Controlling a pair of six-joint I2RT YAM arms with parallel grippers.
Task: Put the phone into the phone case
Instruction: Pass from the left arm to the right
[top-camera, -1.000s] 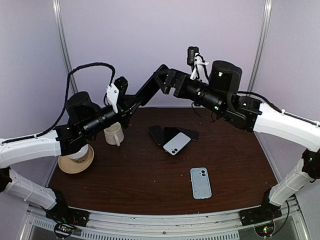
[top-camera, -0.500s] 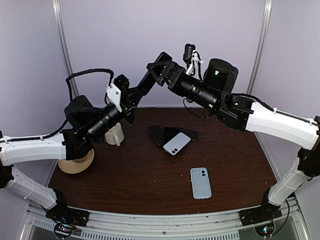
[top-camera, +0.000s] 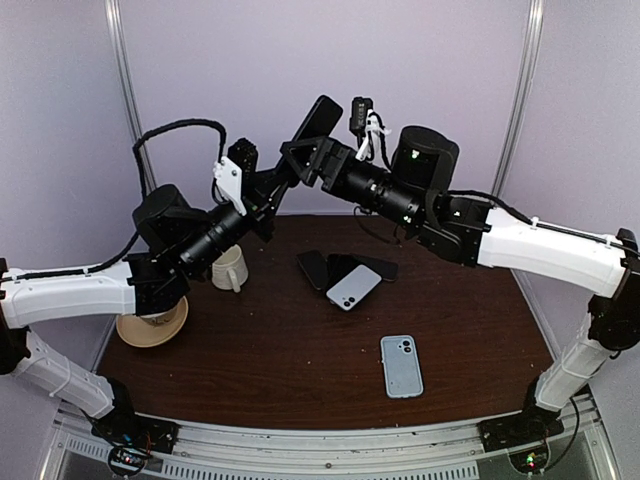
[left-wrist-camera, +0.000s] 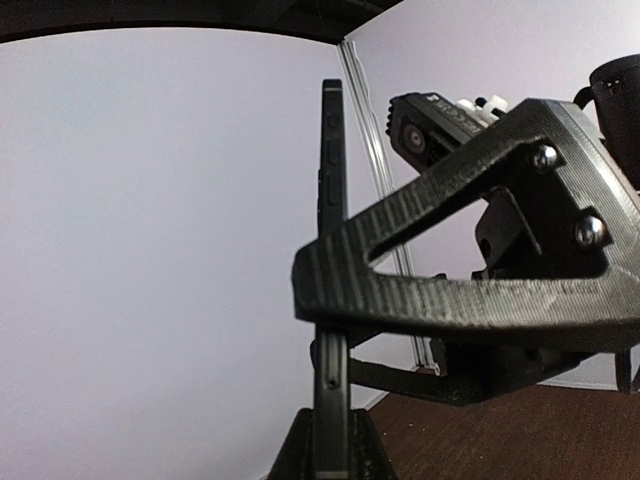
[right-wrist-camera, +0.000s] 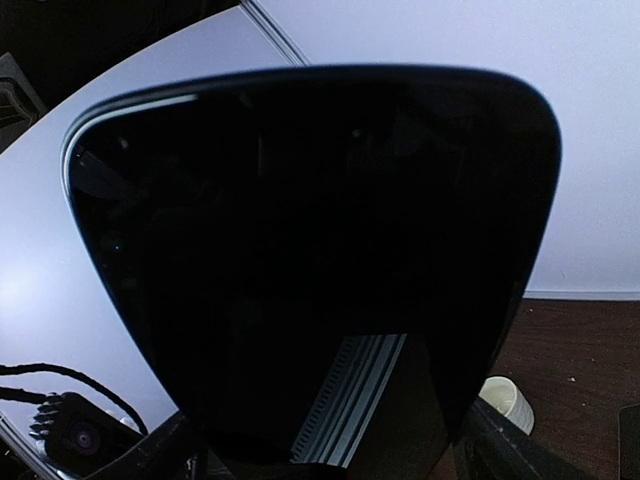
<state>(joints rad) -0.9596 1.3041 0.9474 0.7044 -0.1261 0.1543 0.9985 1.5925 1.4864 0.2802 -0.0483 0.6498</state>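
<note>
A black phone (top-camera: 322, 113) is held tilted high above the table. My left gripper (top-camera: 280, 188) is shut on its lower end. In the left wrist view the phone (left-wrist-camera: 331, 220) stands edge-on, pinched between my left gripper's (left-wrist-camera: 331, 440) pads. My right gripper (top-camera: 303, 152) straddles the phone across its width, jaws wide. In the right wrist view the phone's dark screen (right-wrist-camera: 310, 250) fills the frame, and my right gripper (right-wrist-camera: 325, 450) has a finger at each lower corner; contact is unclear. A pale blue phone case (top-camera: 401, 365) lies flat on the table's near right.
A white phone-shaped slab (top-camera: 353, 287) lies on dark flat ones (top-camera: 313, 268) at the table's middle. A white mug (top-camera: 229, 268) and a tan saucer (top-camera: 152, 325) sit at the left, under my left arm. The mug (right-wrist-camera: 508, 398) also shows in the right wrist view.
My right arm has shifted left, my left arm has stayed nearly in place, and the phone now stands steeper and higher. The right gripper's jaws have narrowed slightly around it. The left grip is unchanged.
</note>
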